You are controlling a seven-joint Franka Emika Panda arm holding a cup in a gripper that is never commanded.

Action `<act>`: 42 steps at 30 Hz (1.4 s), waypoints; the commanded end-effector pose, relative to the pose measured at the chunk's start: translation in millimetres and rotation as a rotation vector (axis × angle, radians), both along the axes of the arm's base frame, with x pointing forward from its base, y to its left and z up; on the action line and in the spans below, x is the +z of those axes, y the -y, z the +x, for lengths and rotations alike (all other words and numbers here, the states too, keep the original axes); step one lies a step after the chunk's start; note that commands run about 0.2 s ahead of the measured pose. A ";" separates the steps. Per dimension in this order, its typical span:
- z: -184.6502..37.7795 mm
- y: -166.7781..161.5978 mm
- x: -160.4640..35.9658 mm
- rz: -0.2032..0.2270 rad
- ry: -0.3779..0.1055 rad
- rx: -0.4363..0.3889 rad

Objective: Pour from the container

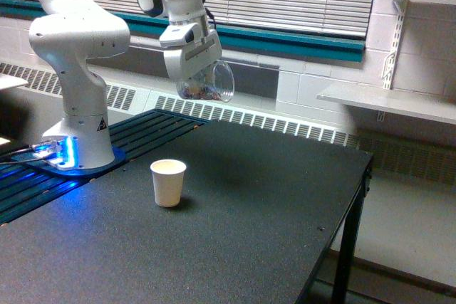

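The gripper [203, 76] hangs high above the bench [235, 218], its fingers closed around the container [208, 85], a clear cup tipped on its side with brownish pieces lying along its lower wall; nothing is falling from it, so I'd say the pour has not begun; the white paper cup [168, 182] stands upright well below and toward the exterior view's left; the bench around it is open, its edge well off to the exterior view's right.
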State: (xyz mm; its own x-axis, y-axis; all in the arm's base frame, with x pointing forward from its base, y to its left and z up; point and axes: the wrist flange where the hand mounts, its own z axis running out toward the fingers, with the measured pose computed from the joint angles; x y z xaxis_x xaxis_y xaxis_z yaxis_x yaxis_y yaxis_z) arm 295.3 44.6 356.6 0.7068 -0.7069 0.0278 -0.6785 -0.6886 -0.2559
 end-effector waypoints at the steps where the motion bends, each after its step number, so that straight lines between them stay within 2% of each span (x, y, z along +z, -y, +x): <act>1: -8.8 11.5 -20.2 -0.046 -0.033 0.105; 9: -10.8 21.1 -24.1 -0.087 -0.044 0.161; 23: -18.4 53.7 -14.8 -0.177 -0.057 0.247; 30: -23.5 67.3 -13.3 -0.203 -0.076 0.264; 42: -32.2 85.8 -18.4 -0.223 -0.123 0.279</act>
